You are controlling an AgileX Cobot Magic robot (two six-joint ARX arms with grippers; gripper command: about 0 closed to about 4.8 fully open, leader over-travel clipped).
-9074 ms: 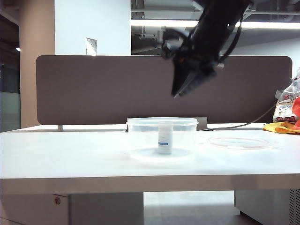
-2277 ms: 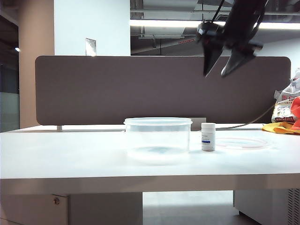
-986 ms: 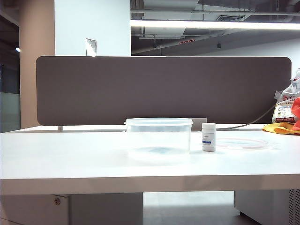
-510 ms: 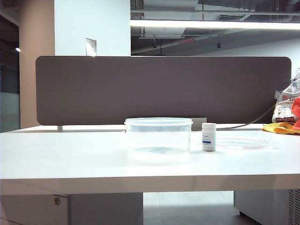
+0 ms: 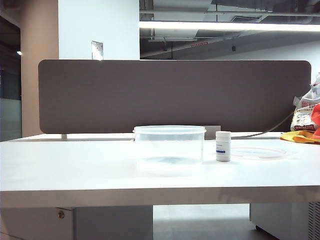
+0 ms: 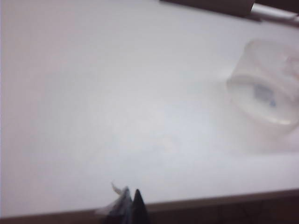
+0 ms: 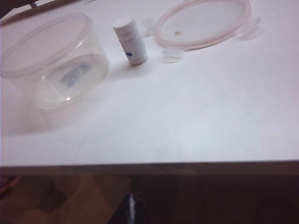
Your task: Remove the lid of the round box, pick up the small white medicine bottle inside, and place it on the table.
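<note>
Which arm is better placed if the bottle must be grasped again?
Probably the right. Its wrist view shows the small white medicine bottle upright on the table, between the round box and the lid. The left wrist view shows only the box. Both grippers, left gripper and right gripper, are shut and drawn back.

The round box [image 5: 169,146] stands open and empty on my table [image 5: 75,165]. Just beside it, apart, the small white medicine bottle [image 5: 223,146] stands upright. Beyond the bottle, the lid [image 5: 259,152] lies flat.
</note>
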